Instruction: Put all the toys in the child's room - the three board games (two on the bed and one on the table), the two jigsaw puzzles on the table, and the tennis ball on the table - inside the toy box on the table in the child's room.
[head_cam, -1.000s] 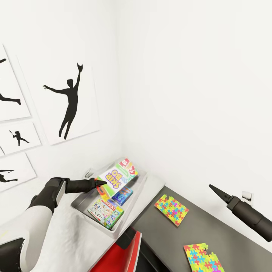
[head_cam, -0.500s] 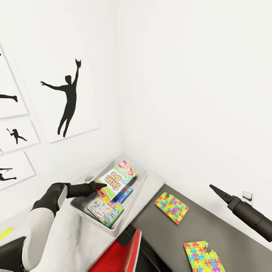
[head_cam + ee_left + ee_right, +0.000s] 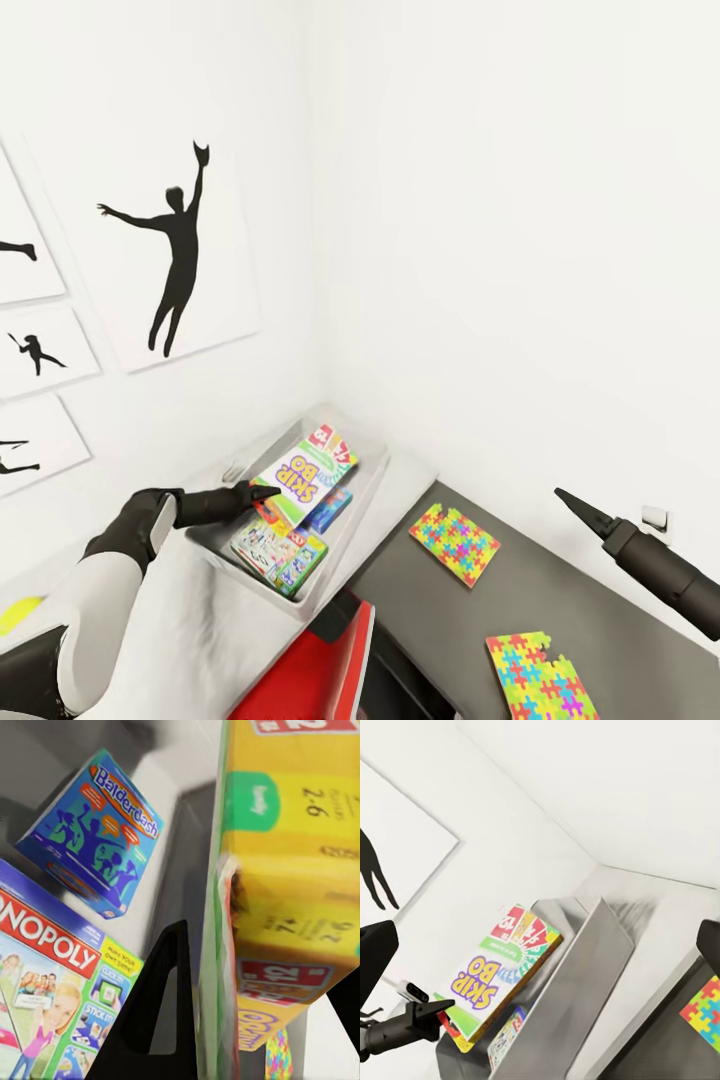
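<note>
The near jigsaw puzzle [image 3: 541,677] is seemingly cut off by the frame edge.

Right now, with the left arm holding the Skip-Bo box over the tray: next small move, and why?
Probably lower it a little and open the jaws. The left gripper pinches the Skip-Bo box by its corner, tilted over the toy box, where the Monopoly box and the small blue game already lie. Both puzzles remain on the dark table.
</note>
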### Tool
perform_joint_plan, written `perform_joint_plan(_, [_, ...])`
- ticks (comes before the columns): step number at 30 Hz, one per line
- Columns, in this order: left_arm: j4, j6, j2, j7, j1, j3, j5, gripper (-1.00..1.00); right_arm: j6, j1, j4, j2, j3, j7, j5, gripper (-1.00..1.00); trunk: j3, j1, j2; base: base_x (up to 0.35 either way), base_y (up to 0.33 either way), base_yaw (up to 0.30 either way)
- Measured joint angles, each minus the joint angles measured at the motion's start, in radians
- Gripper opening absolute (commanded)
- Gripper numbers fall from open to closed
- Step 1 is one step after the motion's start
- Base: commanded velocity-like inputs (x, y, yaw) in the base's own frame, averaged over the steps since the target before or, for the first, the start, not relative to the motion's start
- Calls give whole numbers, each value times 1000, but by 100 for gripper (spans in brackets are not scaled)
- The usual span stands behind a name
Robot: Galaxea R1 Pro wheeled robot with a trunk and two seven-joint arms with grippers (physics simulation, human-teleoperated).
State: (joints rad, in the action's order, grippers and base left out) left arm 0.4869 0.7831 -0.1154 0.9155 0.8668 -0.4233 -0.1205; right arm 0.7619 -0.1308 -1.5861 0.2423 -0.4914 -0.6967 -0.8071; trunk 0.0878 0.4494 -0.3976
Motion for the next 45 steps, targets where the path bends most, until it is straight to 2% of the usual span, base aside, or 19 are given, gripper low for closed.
perform_joint_plan(8, [-8,5,1,0,0,-8,1,-100,0,0,0,0,0,0,0,100,13,0,0,0,0,0])
perform_joint_plan(12, [-9,7,-1,0,0,-44,0,-100,0,0,0,0,-1,0,0,100,20,0,0,0,0,0])
perform_joint_plan(16, [-9,7,-2,-1,0,-59,-1,-100,0,0,0,0,-1,0,0,100,26,0,0,0,0,0])
perform_joint_plan(32, [-9,6,-2,-3,0,-63,-2,-100,0,0,0,0,-2,0,-1,100,53,0,0,0,0,0])
perform_joint_plan(39, [-9,4,-1,-57,0,-65,-2,-100,0,0,0,0,-2,0,-1,100,64,0,0,0,0,0])
perform_joint_plan(45, [-9,4,-1,-65,0,-65,-1,-100,0,0,0,0,-2,0,0,100,74,0,0,0,0,0])
